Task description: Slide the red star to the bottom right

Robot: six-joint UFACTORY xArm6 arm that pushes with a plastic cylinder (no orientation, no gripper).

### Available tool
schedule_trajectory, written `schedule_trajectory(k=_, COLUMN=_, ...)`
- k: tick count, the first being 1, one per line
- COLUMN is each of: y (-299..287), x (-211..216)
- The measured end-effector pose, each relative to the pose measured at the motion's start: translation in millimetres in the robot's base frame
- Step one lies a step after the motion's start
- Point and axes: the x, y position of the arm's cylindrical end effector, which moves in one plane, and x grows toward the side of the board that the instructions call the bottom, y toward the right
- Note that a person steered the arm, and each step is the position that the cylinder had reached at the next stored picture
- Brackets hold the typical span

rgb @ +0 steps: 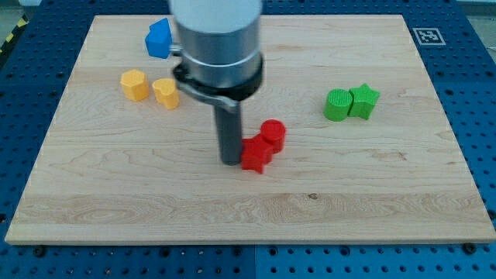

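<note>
The red star [256,153] lies near the middle of the wooden board [372,201]. A red round block [273,133] touches it at its upper right. My tip [231,161] rests on the board right against the star's left side. The arm's wide grey body hangs above and hides part of the board behind it.
A blue block [159,38] sits at the view's top left, partly behind the arm. Two yellow blocks [134,84] [166,92] lie below it. A green round block [338,105] and a green star [363,101] touch at the right.
</note>
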Motion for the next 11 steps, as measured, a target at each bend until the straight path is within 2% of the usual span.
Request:
schedule_trajectory(k=1, y=40, x=0)
schedule_trajectory(k=3, y=55, x=-15)
schedule_trajectory(k=4, y=86, x=-13)
schedule_trajectory(k=6, y=140, x=20)
schedule_trajectory(k=9, y=233, x=30)
schedule_trajectory(k=10, y=243, x=32)
schedule_trajectory(k=11, y=225, x=28)
